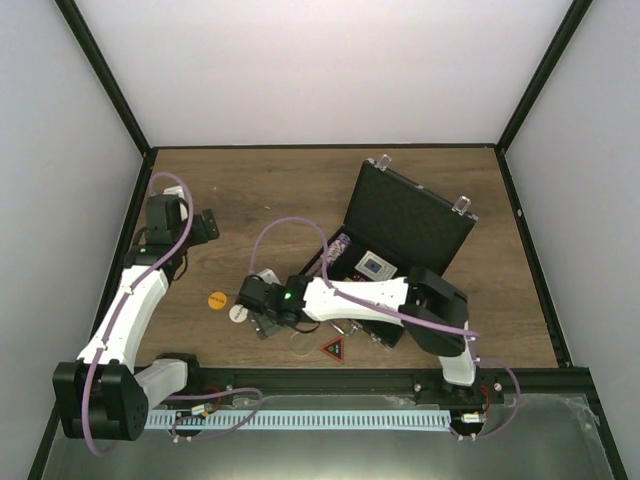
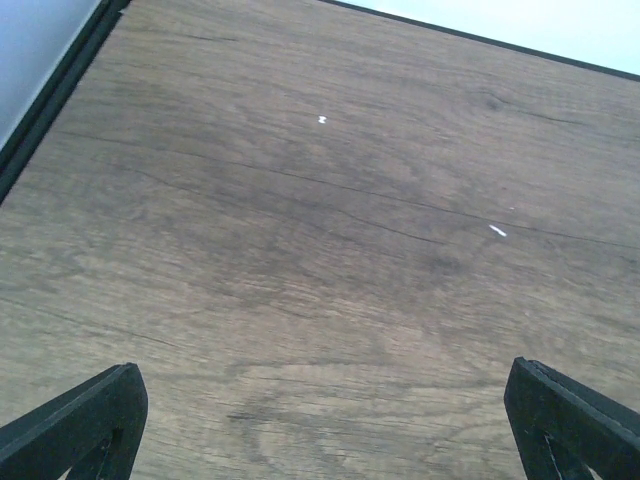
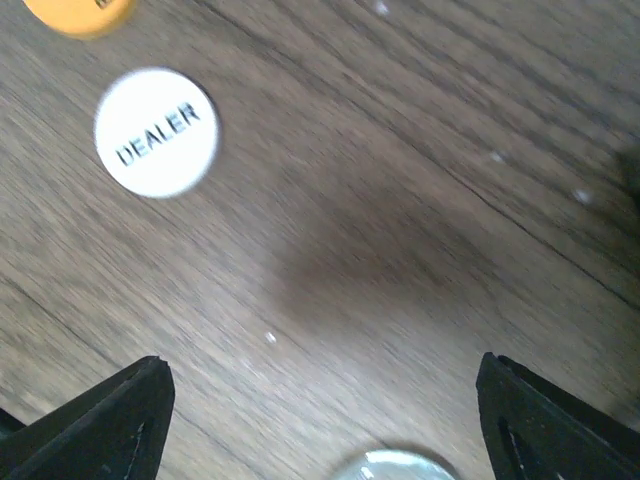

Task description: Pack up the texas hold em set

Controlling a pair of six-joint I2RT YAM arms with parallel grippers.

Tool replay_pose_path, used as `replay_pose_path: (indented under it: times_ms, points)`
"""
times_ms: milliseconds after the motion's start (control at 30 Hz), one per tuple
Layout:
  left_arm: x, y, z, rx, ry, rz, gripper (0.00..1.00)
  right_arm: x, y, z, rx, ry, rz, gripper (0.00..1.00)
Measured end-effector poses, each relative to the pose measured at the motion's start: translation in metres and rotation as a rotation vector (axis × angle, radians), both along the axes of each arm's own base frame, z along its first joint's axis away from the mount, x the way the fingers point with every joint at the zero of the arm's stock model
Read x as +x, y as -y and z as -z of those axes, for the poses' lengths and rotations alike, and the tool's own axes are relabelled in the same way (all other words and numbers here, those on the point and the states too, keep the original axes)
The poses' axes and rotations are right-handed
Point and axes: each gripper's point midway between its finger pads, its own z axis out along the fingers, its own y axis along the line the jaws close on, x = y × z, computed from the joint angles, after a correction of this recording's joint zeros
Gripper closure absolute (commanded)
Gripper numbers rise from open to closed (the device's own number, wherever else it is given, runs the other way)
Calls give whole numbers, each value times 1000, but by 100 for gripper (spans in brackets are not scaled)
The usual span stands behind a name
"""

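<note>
**Entry: Texas hold 'em set, part packed**

**Location of items.** Black case (image 1: 405, 215) lies open on the desk (image 1: 280, 190), right of centre in the overhead view, with its lid raised toward the upper right. A boxed card deck (image 1: 375, 265) appears to sit in its tray. Loose pieces lie lower centre:
- orange chip (image 1: 217, 299)
- white DEALER button (image 1: 238, 312)
- pale round chip (image 1: 303, 345)
- red-black triangle (image 1: 333, 348)

**Step in hand (judged).** Collect a loose round piece for the case. The pale round chip (image 3: 395, 465) is the nearest candidate. It shows at the bottom edge of the right wrist view, between the fingers. The DEALER button (image 3: 157, 132) and orange chip (image 3: 82, 12) lie off to the upper left, outside the span.

**Handling note.**
- Flat discs offer only a thin rim.
- Centre the span on one piece and bring both fingertips down to the desk.
- Close squarely across the rim so that the disc does not skid or flip.
- Keep clear of neighbouring pieces.

**Right tool** (image 3: 320, 370). Jaws are spread wide over bare wood, low above the desk. It holds nothing and touches nothing visible.

**Left tool** (image 2: 325, 380). Jaws are fully spread over bare desk at the left of the overhead view, well apart from the set. It holds nothing.
</note>
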Motion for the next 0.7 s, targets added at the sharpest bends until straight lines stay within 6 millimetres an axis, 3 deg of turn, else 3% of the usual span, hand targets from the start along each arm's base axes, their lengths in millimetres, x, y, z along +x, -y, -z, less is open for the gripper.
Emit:
replay_pose_path:
  times_ms: [233,533,700]
  points:
    - [-2,-13,5,27,-22,-51,0,14,-45,11,27,44,-65,17]
    - [-3,-15,1,36,-10,-62,0,16,-66,42,-6,46,-138,14]
    - [-3,-14,1,34,-11,-59,0,18,-80,43,5,54,-172,15]
